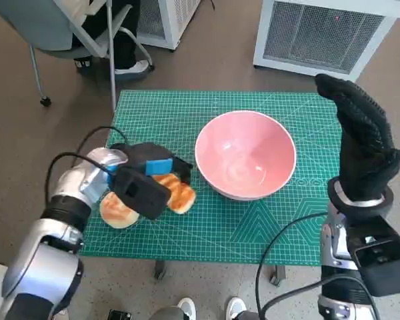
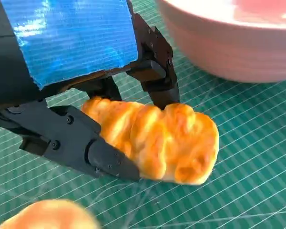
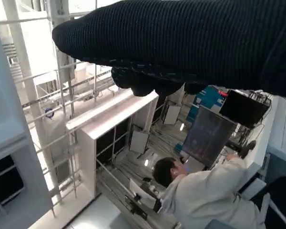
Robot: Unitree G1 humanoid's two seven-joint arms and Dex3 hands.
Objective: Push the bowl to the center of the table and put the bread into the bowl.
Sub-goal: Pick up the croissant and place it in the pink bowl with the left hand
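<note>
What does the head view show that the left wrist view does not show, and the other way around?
Only the head view shows the whole green mat, the raised right robot hand, the full pink bowl and a person's shoes near the table.

Only the left wrist view shows the black fingers on both sides of the golden bread, touching it.

Both show the left robot hand with blue tape, the bread, a second pale bun beside it, and the bowl's wall.
</note>
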